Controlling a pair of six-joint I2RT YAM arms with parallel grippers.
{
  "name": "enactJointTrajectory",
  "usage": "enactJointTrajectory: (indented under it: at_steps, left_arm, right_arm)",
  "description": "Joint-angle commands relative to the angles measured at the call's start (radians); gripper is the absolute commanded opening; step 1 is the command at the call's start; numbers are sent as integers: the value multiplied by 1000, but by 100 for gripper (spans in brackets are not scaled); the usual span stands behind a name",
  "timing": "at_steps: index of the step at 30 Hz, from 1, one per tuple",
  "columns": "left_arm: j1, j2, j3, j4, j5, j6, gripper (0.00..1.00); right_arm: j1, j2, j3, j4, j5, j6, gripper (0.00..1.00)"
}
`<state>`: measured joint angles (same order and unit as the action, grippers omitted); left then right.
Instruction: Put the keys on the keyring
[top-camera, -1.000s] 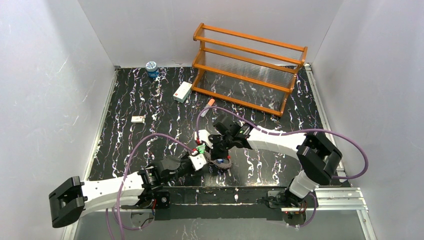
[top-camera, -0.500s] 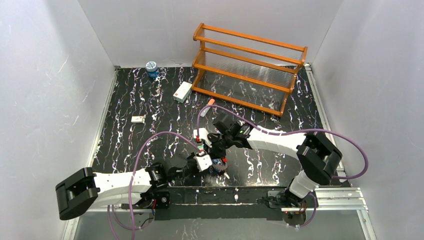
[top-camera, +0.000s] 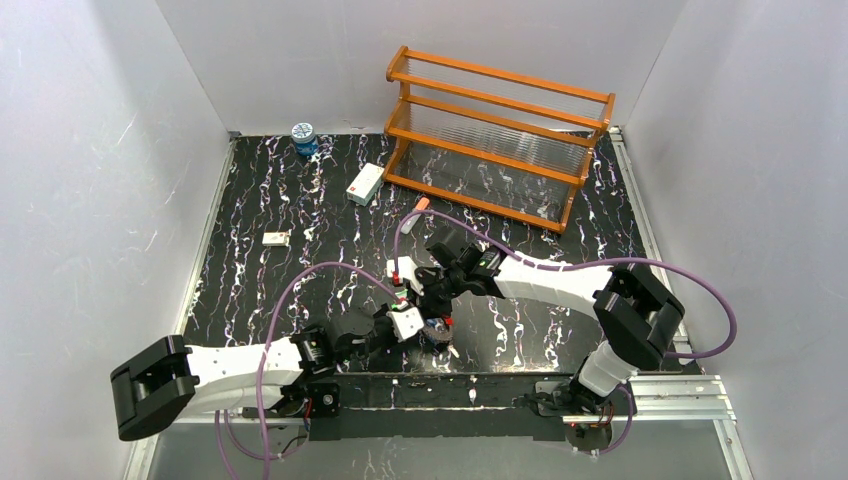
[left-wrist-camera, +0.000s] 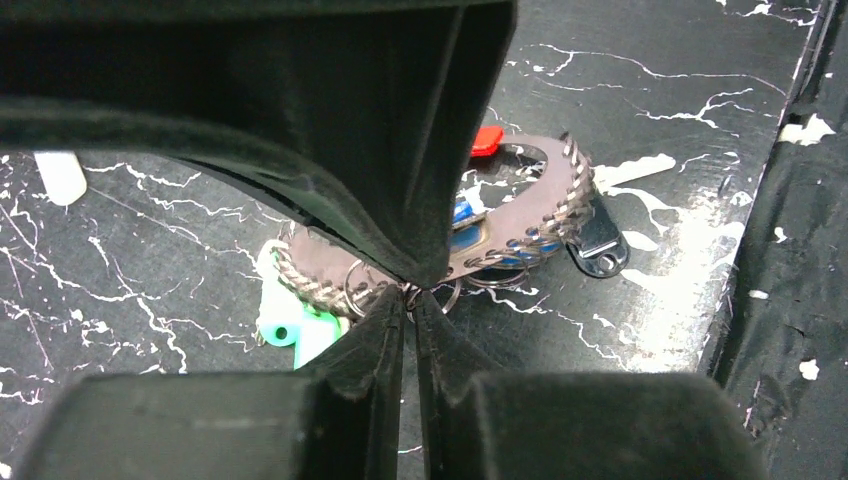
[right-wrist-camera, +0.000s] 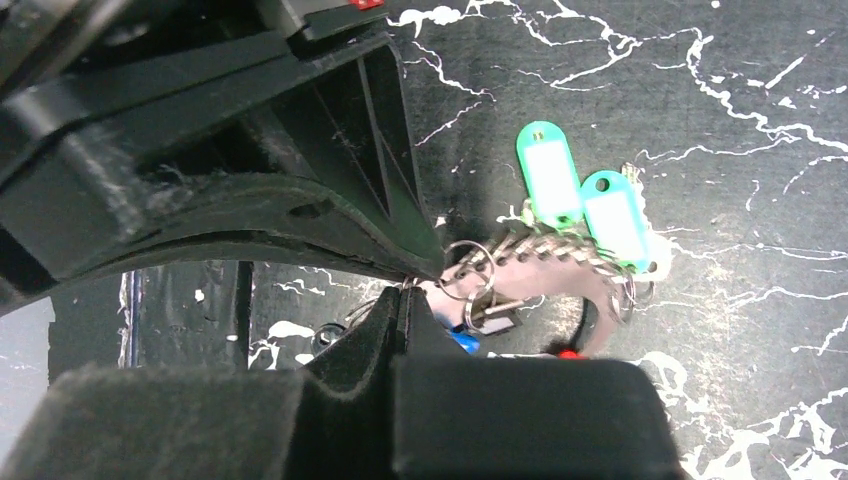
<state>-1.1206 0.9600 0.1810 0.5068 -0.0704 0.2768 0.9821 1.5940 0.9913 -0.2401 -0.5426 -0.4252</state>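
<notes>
The keyring (left-wrist-camera: 530, 200) is a brownish loop with a braided silvery edge and a red part (left-wrist-camera: 487, 140), lying on the black marbled table. Keys with green heads (right-wrist-camera: 548, 175) and a blue one (left-wrist-camera: 460, 212) hang from small wire rings (right-wrist-camera: 470, 268) along it. My left gripper (left-wrist-camera: 410, 290) has its jaws nearly together, pinching a thin wire ring at the loop's near edge. My right gripper (right-wrist-camera: 405, 290) is shut on a thin wire at the same spot, tip to tip with the left. In the top view both grippers (top-camera: 428, 325) cover most of the bundle.
An orange wooden rack (top-camera: 495, 135) stands at the back right. A blue-lidded jar (top-camera: 303, 137), a white-and-green box (top-camera: 365, 184), a small white piece (top-camera: 276, 238) and an orange-and-white tube (top-camera: 421, 205) lie farther back. The table's front edge (left-wrist-camera: 780, 250) runs close by.
My left arm has shifted only a little at the bundle, and its jaws have closed down onto the wire ring. The right gripper has stayed shut and hardly moved.
</notes>
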Motion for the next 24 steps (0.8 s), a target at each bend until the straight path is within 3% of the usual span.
enactJointTrajectory:
  at_steps: [1, 9, 10, 13, 16, 24]
  left_arm:
    - [-2, -21, 29, 75, 22, -10, 0]
    - [-2, -45, -7, 132, 23, -43, 0]
    - [-2, -53, -16, 137, 21, -46, 0]
    - [-2, -82, -45, 161, 14, -62, 0]
    - [-2, -110, -78, 206, 4, -86, 0]
    - [-2, -144, -158, 376, -6, -149, 0]
  right_arm:
    - [3, -33, 13, 47, -32, -13, 1]
    - [2, -48, -12, 85, -20, -9, 1]
    - [-1, -52, -19, 101, -7, -2, 5]
    - [-22, -78, -43, 150, -2, 31, 30]
    - [-45, -124, -91, 217, -14, 52, 42]
    - [-189, -211, -207, 379, -265, 111, 39]
